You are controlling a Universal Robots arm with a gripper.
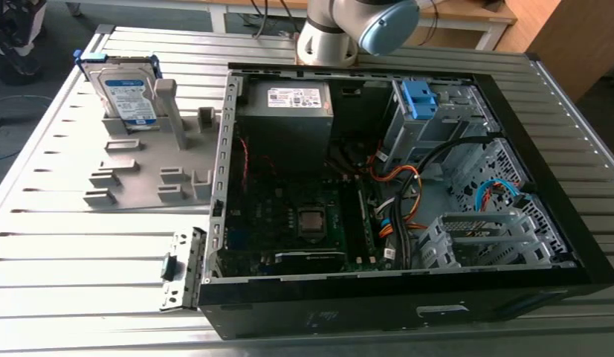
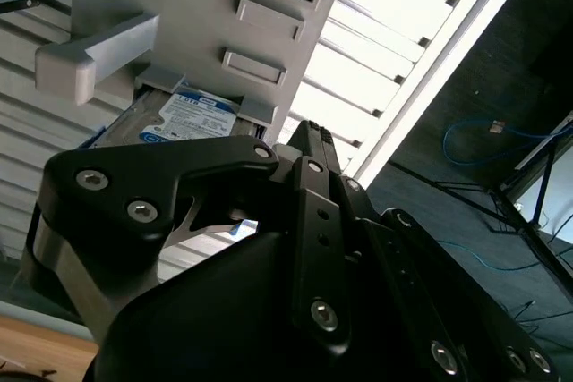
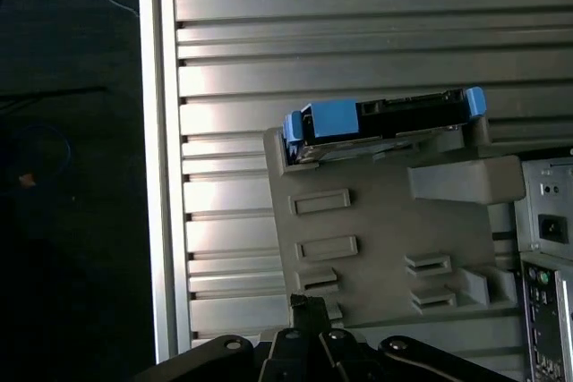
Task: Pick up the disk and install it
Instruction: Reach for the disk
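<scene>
Ribbed aluminium table carries open black PC case; grey slotted plastic fixture beside it. Silver, blue-railed disk stands on edge in fixture slot, grey post adjacent. Black gripper above fixture, apart from disk; closed, empty.

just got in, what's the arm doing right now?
One arm, disk install. The disk is not picked up yet: it stands on edge in the grey holder, on the exterior view's left of the open PC case. In the first wrist view the gripper is over the holder, apart from the disk.
</scene>
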